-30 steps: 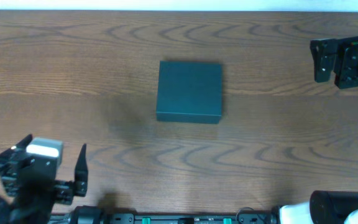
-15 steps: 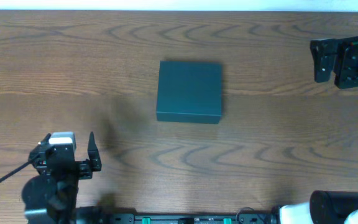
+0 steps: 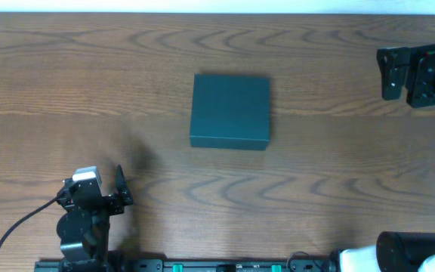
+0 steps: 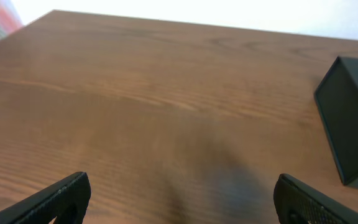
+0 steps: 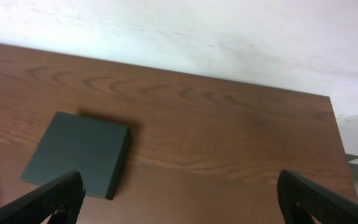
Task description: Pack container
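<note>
My left gripper [image 3: 94, 183] hovers near the front edge of the table [image 3: 338, 174], jaws spread wide and empty. The container [image 3: 229, 110], lid down, lies mid-table, ahead and to its right, well apart. My right gripper [image 3: 388, 73] is also spread and empty, far off to the container's right

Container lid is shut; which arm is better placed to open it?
Left, probably: the left claw, open, sits nearer the container than the right claw, which hangs farther off to the right.
</note>
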You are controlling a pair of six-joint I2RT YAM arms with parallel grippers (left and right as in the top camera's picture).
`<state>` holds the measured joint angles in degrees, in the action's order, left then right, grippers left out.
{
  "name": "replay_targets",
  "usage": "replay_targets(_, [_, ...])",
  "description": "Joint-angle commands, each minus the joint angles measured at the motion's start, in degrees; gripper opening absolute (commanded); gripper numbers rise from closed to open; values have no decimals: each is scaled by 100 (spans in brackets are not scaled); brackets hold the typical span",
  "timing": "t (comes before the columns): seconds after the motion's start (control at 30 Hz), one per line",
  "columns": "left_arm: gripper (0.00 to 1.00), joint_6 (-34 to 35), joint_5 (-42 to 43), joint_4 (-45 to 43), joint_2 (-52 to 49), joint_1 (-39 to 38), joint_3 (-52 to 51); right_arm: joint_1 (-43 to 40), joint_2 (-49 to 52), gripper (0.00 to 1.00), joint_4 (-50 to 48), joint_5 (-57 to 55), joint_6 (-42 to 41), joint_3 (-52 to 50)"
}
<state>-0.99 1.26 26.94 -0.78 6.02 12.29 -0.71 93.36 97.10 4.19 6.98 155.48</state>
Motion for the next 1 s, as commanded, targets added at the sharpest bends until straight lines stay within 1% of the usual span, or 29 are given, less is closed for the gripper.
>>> replay_targets(0.0, [95, 146, -61, -31, 55, 39, -234, 31, 0, 99, 15, -33, 81, 9])
replay_targets(0.1, [95, 142, -52, -66, 50, 37, -485, 31, 0, 99, 13, -33, 81, 9])
replay_targets(0.97, [95, 79, -59, -63, 46, 35, -479, 31, 0, 99, 13, -76, 90, 9])
